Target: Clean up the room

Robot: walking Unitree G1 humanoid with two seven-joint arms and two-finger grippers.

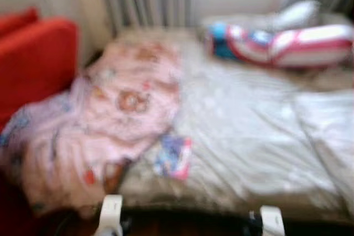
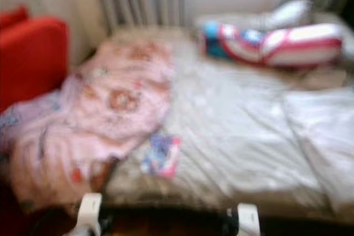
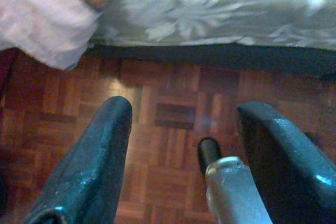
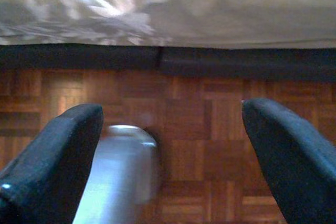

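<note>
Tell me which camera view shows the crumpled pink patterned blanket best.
The left eye view: the crumpled pink patterned blanket shows whole, draped over the bed's left side, though blurred. The right eye view shows it the same. The left wrist view catches one hanging corner; the right wrist view shows pale bedding above the floor.

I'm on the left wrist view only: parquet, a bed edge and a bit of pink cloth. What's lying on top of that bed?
Observer: A crumpled pink blanket covers the left part of the bed and spills over its near edge.
Operator: Anything small there that I might pick up?
Observer: A small, flat, colourful item lies on the sheet right beside the blanket, close to the near edge. It's too blurred to tell what it is.
</note>
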